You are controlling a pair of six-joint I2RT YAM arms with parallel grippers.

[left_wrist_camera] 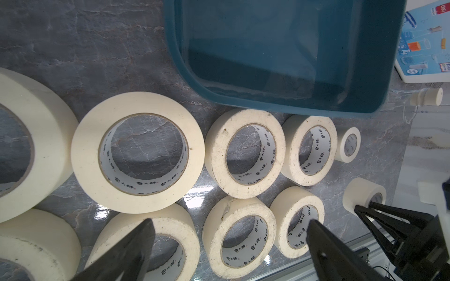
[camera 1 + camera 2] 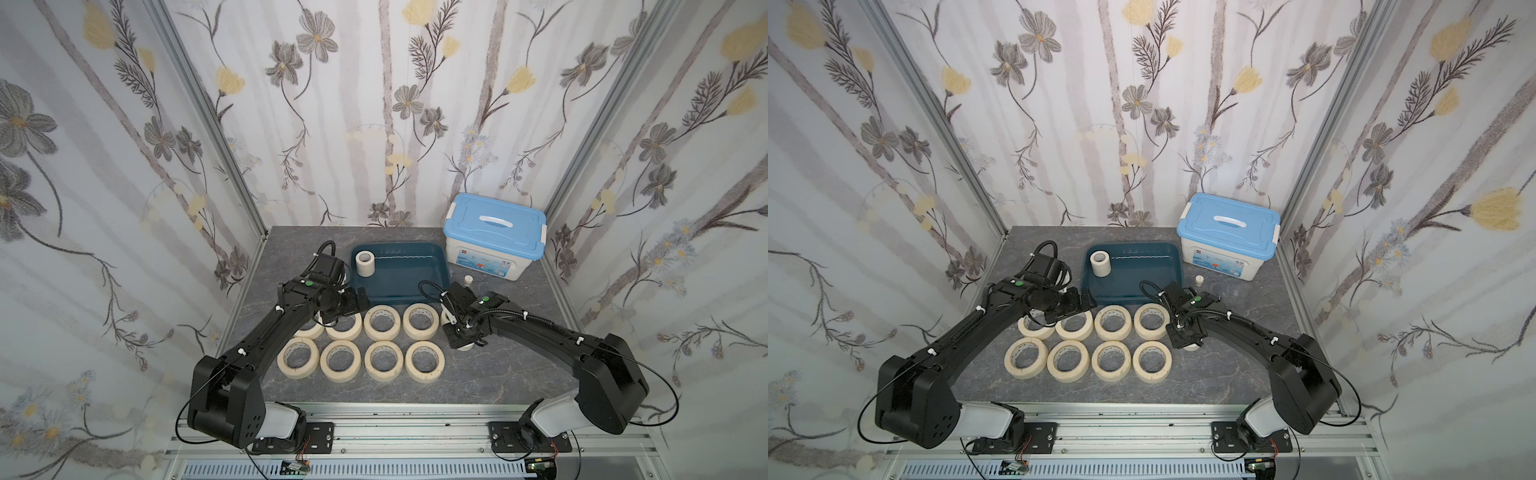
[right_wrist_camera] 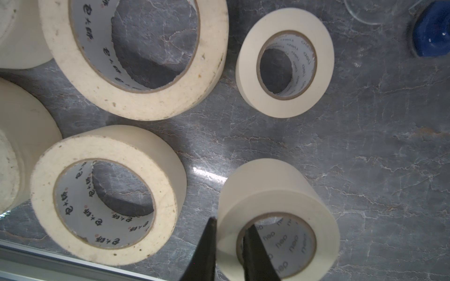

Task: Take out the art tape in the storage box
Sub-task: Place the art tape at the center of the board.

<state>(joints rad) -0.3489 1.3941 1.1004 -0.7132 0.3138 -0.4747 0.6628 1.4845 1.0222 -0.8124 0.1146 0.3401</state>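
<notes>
Pinching small roll (image 3: 277, 194) wall: right claw (image 3: 229, 233) | roll's base hidden

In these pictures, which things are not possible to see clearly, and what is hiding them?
- Top views: the left arm covers part of two large rolls, and the left gripper tips are hidden.
- Top views: the right gripper and the small roll it pinches are mostly under the wrist.
- Left wrist: the storage box is cut by the edge, so the roll inside is not seen.
- Printing on the white tub is too small.
</notes>
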